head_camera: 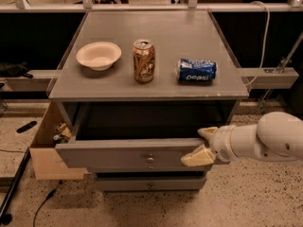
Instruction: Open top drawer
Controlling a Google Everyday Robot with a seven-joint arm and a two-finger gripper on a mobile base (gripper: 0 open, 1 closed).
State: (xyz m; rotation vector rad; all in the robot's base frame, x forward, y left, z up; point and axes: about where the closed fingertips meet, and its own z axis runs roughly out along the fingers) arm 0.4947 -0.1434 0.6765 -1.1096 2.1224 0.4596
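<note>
The top drawer (123, 156) is a grey front with a small round metal knob (150, 159). It stands pulled out from the grey cabinet, with a dark opening behind it. My gripper (202, 145), on a white arm coming from the right, is at the right end of the drawer front. One tan finger (207, 132) lies over the top edge and the other finger (196, 158) lies against the face. The fingers are spread apart, with the front's edge between them.
On the cabinet top (161, 27) stand a white bowl (98, 56), an upright gold can (144, 60) and a blue Pepsi can (197, 70) on its side. A narrower drawer (150, 183) sits below. A cardboard box (45, 148) stands left of the cabinet.
</note>
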